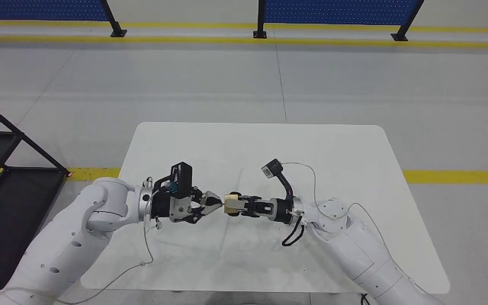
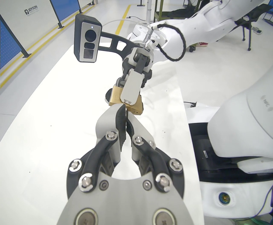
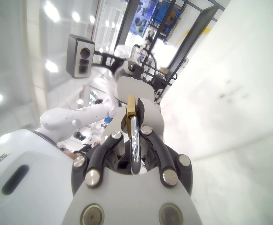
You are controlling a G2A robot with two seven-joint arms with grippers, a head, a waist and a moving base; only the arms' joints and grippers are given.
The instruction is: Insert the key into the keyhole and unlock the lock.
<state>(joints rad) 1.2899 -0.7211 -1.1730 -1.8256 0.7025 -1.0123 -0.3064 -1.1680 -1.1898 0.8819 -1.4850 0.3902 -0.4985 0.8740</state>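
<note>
Left hand [image 2: 124,111] is pinched tight, tips pressed right up against the brass lock [image 2: 115,97], which the right hand [image 1: 242,206] clamps over the desk [image 1: 335,152].

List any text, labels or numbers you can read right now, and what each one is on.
wall panel: a logo and one line of lettering, a brand mark, not read off.
lock, in the right gripper: faint stamping on the brass, too small to read.
key, pinched in the left gripper: no face showing to read.
</note>
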